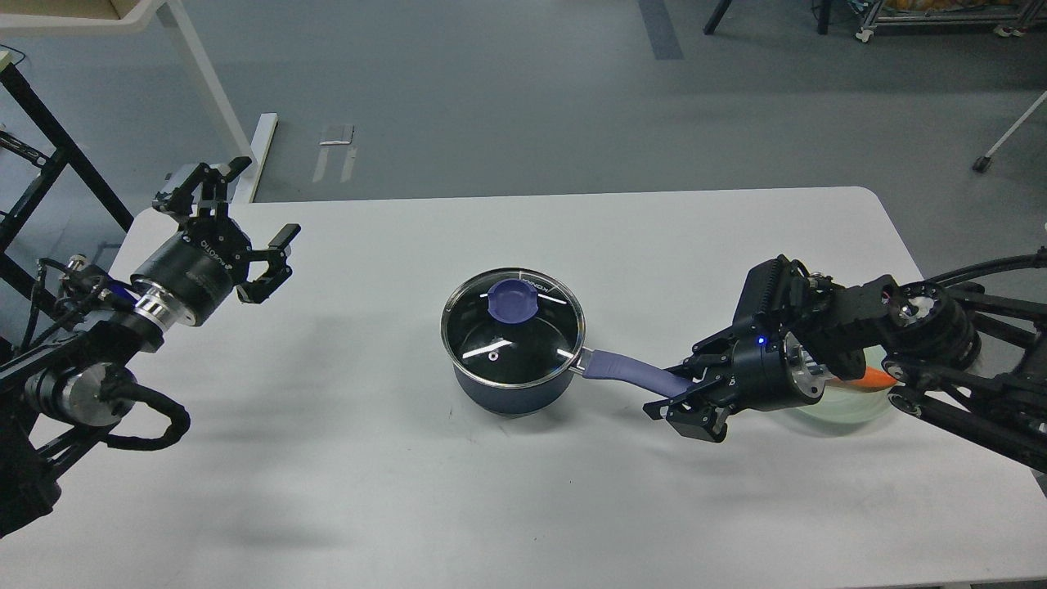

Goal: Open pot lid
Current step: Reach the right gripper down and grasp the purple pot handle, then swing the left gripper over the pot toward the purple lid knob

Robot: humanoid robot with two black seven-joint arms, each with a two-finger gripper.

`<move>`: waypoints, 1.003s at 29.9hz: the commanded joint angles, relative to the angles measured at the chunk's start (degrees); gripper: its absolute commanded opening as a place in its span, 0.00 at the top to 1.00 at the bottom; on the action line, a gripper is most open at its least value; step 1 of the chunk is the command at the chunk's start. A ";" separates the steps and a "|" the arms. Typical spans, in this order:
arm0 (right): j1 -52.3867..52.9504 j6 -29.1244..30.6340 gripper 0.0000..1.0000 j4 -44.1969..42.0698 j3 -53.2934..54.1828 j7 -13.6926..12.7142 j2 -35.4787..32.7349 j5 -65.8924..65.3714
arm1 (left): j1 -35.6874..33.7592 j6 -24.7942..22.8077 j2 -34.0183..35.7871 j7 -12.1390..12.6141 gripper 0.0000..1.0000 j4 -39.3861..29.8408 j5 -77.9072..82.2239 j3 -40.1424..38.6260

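A dark blue pot [503, 391] stands at the middle of the white table [409, 491]. Its glass lid [491, 339] with a purple knob [513, 299] sits on it. The pot's purple handle [626, 370] points right. My right gripper [683, 393] is at the end of that handle, with its fingers closed around it. My left gripper [262, 200] is open and empty, raised over the table's far left corner, well away from the pot.
A pale green plate [842, 406] with an orange carrot [880, 378] lies at the right, mostly hidden behind my right arm. A white table leg [208, 90] and a black frame [49, 139] stand beyond the left corner.
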 commanded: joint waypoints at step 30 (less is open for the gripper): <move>0.68 0.08 0.72 0.06 0.25 0.00 -0.26 0.20 | -18.54 -1.19 -0.60 -4.80 0.01 -9.13 65.83 0.49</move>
